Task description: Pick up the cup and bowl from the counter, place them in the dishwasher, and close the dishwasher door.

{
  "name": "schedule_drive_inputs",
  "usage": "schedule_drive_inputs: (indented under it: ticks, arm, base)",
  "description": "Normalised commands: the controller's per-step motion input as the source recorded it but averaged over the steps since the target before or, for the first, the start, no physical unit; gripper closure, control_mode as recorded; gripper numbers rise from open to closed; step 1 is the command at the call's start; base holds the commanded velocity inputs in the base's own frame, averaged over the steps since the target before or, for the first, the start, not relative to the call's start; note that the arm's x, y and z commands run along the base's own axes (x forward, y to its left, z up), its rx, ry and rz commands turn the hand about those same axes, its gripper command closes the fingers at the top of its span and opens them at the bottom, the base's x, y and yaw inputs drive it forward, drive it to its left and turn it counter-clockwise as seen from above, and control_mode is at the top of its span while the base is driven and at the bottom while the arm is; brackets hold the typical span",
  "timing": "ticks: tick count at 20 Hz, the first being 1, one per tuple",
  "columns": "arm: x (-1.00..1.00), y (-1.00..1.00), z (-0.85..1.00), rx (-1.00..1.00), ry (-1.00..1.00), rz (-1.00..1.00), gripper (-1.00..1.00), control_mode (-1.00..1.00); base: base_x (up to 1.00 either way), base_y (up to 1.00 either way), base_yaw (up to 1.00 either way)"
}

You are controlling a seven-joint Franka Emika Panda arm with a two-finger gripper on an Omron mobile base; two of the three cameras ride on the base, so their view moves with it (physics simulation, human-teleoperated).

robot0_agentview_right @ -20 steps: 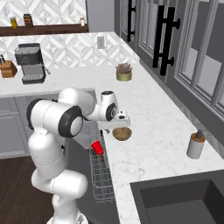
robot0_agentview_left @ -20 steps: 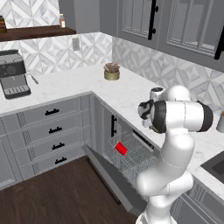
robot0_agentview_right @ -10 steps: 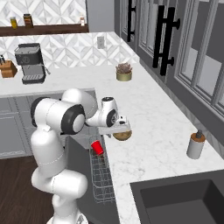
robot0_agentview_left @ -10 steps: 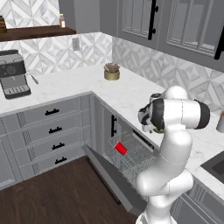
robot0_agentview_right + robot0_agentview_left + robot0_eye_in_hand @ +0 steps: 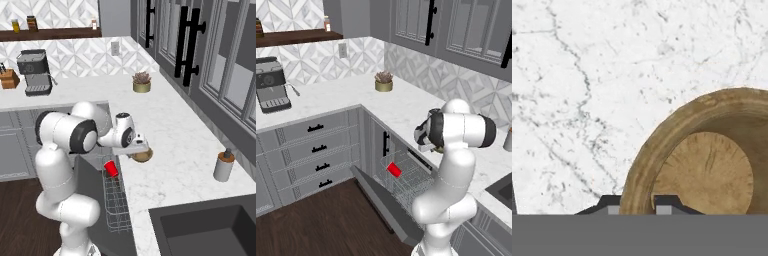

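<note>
Close-up, tool (image 5: 637, 201) astride bowl (image 5: 707, 165) rim

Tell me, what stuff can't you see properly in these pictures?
- Bowl: hand view, its right side is cut off by the picture edge and its bottom is hidden behind the gripper.
- Gripper: hand view, only the finger tips show at the bowl's rim; a firm grip cannot be told.
- Bowl: right base view, the hand covers its top.
- Cup: left base view, too small for detail.
</note>
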Motion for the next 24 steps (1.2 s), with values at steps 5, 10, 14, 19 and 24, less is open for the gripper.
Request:
schedule_drive_inputs:
  ticks: [5,10,14,19,24]
  arm:
    - [-0.89,0.58,0.72,0.00,-0.14,-0.01,1.00,-1.00]
    - [-0.92,0.99,0.45,0.01,0.00,0.02,1.00,-1.00]
    - [-0.59,0.82,0.07,0.04,0.01,0.06,1.00,-1.00]
    - [-0.07,0.68,-0.23,0.00,0.00,0.12,1.00,-1.00]
    - [0.08,0.50,-0.63,0.00,0.01,0.18,1.00,-1.00]
  base:
    - [0.00,0.00,0.00]
    - [0.00,0.00,0.00]
    - [0.00,0.00,0.00]
    - [0.00,0.00,0.00]
    - [0.00,0.00,0.00]
